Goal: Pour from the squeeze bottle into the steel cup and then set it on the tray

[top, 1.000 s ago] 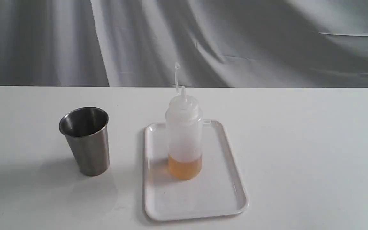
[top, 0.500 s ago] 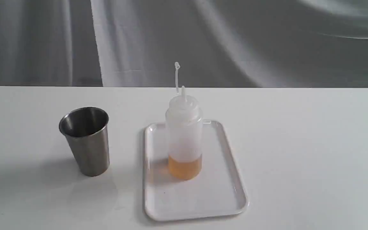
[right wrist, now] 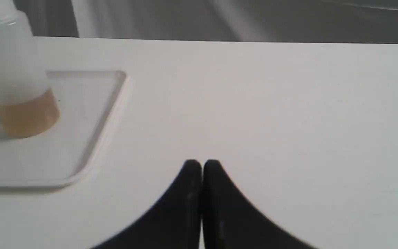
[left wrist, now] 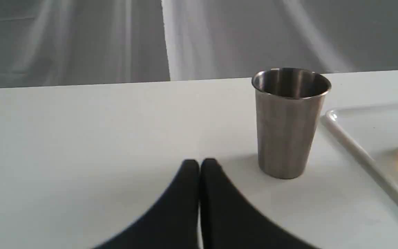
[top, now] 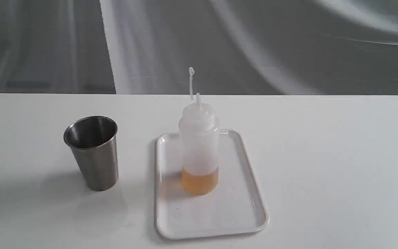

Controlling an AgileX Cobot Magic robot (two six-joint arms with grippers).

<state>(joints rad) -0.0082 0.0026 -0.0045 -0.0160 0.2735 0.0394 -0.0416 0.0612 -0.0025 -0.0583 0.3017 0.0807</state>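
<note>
In the exterior view, the translucent white plastic squeeze bottle, amber liquid at its bottom, stood upright on the flat white rectangular tray; the brushed stainless-steel cup stood apart to its left on the white table. In the left wrist view, the left gripper had its black fingers pressed together, empty, near the cup. In the right wrist view, the right gripper was likewise closed on nothing, well apart from the bottle and tray.

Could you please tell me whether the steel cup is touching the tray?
Apart. The exterior view shows a strip of table between the steel cup and the left rim of the tray.
</note>
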